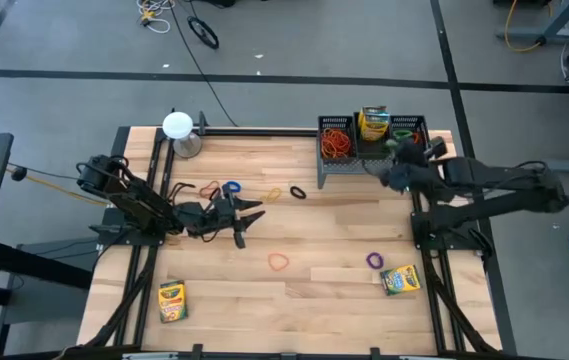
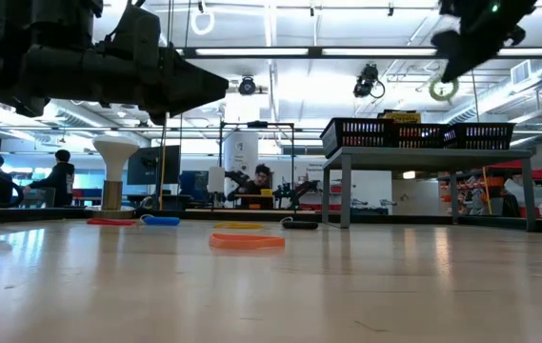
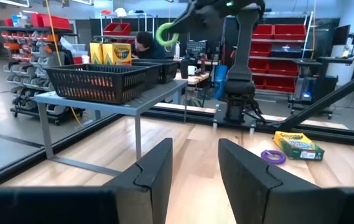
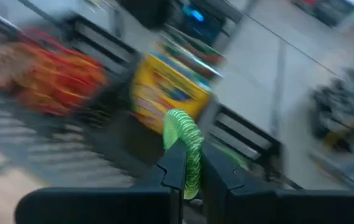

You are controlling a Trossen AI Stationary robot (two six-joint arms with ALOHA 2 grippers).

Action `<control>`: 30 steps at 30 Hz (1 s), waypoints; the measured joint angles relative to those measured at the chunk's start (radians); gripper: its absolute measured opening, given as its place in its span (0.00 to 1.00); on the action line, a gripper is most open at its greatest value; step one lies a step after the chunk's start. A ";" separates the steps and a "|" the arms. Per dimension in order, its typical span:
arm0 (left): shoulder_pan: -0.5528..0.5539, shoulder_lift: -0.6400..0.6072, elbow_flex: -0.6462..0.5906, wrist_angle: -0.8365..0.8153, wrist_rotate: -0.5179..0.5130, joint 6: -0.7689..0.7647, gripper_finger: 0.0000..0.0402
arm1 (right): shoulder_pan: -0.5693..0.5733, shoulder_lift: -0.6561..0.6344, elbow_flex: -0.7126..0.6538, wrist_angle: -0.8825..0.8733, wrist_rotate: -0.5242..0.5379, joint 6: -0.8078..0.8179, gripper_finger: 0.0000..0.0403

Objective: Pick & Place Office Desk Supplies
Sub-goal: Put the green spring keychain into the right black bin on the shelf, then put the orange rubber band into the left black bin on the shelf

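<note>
Left wrist view: "Crayola" can be read on the yellow-and-green crayon box; a green rubber band is pinched by the right gripper fingers, while the left gripper fingers are parted.

two dark, near-black jointed arms, the left arm and right arm, with angular matte fingers notched along their inner edges.

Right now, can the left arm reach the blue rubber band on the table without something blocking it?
Probably yes. The left gripper hovers with its fingers open, close beside the blue rubber band, and only bare table lies between them. The right gripper is far off at the black rack, holding a green band.
</note>
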 joint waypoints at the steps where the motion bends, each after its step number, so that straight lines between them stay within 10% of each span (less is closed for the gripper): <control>1: 0.000 0.000 0.000 -0.002 0.001 -0.006 0.34 | -0.044 0.000 -0.001 -0.013 -0.008 -0.015 0.08; 14: 0.000 0.000 0.000 -0.010 0.006 -0.006 0.34 | -0.498 0.066 -0.003 0.087 -0.094 -0.287 0.08; 30: 0.001 0.000 0.000 -0.034 0.001 -0.005 0.34 | -0.629 0.244 -0.004 0.104 -0.116 -0.320 0.35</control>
